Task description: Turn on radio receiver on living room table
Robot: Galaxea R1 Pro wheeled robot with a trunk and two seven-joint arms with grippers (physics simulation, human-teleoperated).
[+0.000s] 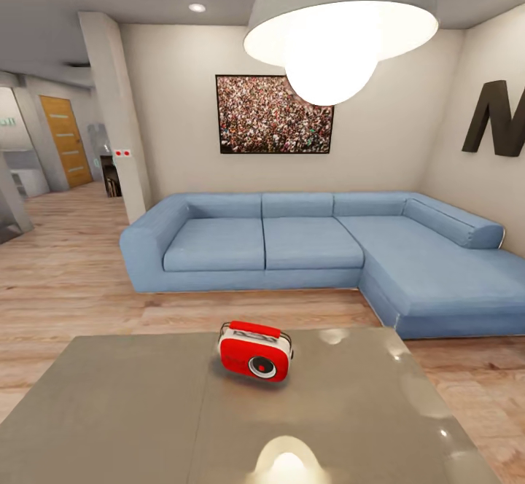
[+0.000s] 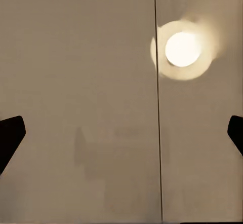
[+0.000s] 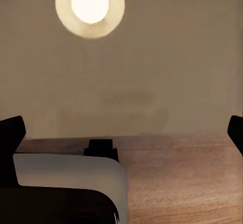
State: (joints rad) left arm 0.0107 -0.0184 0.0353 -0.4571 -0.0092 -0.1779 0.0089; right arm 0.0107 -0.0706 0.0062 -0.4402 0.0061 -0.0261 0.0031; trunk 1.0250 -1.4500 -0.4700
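Currently the radio is sitting upright on the table, toward its far edge and near the middle of its width, dial facing the camera and tilted slightly to one side. Beyond the table, the sofa is standing on the wood floor against the wall with the picture; the lamp is hanging overhead and glaring off the glossy top.

Left wrist view: left gripper is showing both dark fingertips spread wide at the frame edges, nothing between them, table surface below.

Right wrist view: right gripper is likewise spread wide and holding nothing, looking across the table edge to the floor.
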